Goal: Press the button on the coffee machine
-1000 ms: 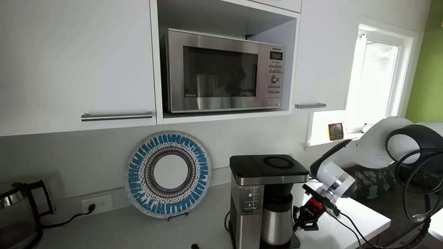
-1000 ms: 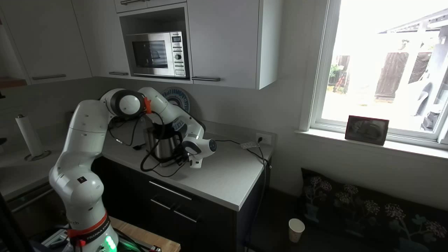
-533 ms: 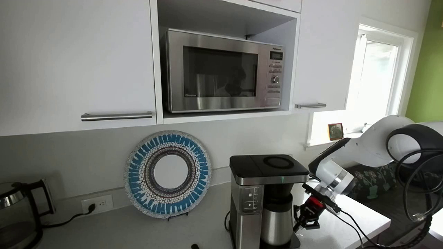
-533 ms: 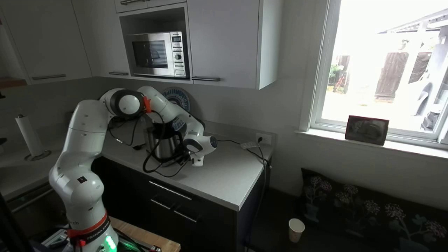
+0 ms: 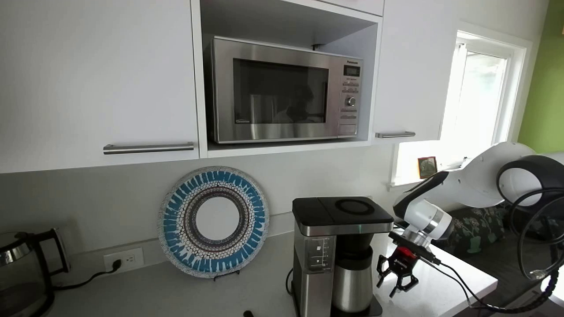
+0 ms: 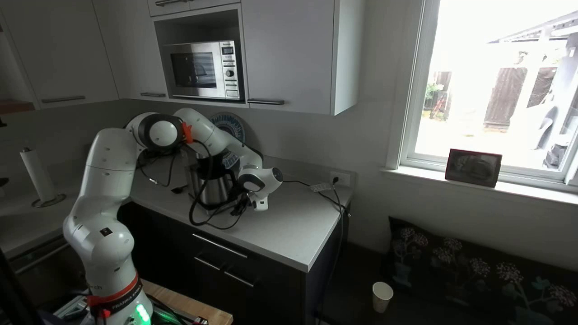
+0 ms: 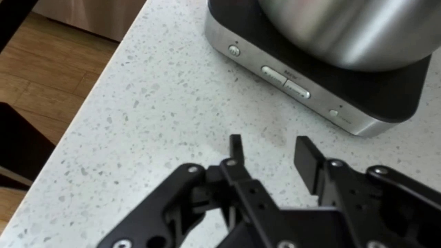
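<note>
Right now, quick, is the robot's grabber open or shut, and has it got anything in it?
Gripper: open, jaws apart, holding nothing.

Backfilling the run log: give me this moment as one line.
target: coffee machine | fingers: open, nothing held, clear of brew buttons | carafe: on base
</note>
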Action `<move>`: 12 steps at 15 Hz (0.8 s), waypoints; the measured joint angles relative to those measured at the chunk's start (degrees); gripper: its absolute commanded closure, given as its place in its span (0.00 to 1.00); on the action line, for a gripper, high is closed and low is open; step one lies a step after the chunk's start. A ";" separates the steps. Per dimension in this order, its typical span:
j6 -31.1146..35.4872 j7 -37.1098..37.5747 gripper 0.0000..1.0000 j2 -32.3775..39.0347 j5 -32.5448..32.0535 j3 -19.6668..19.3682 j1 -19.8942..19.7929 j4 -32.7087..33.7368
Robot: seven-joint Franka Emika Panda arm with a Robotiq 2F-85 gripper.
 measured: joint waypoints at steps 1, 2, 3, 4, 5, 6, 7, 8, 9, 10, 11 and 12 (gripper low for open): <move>0.06 -0.28 0.15 -0.40 -1.09 -0.26 -0.02 0.19; 0.08 -0.78 0.08 -0.95 -2.27 -0.47 -0.09 0.30; 0.12 -1.37 0.01 -1.56 -3.43 -0.62 -0.17 0.33; 0.18 -2.01 0.00 -2.26 -4.57 -0.75 -0.22 0.34; 0.21 -2.56 0.00 -3.02 -5.69 -0.87 -0.23 0.34; 0.22 -3.23 0.00 -3.83 -6.93 -0.93 -0.24 0.34; 0.22 -3.89 0.00 -4.69 -8.35 -0.96 -0.24 0.34; 0.22 -4.65 0.00 -5.64 -10.02 -0.99 -0.24 0.32; 0.28 -5.25 0.00 -6.66 -12.11 -1.00 -0.24 0.29; 0.41 -5.68 0.00 -7.68 -14.42 -1.01 -0.23 0.24; 0.57 -6.02 0.01 -8.79 -16.88 -1.01 -0.20 0.18; 0.78 -6.34 0.00 -9.85 -19.18 -1.00 -0.17 0.12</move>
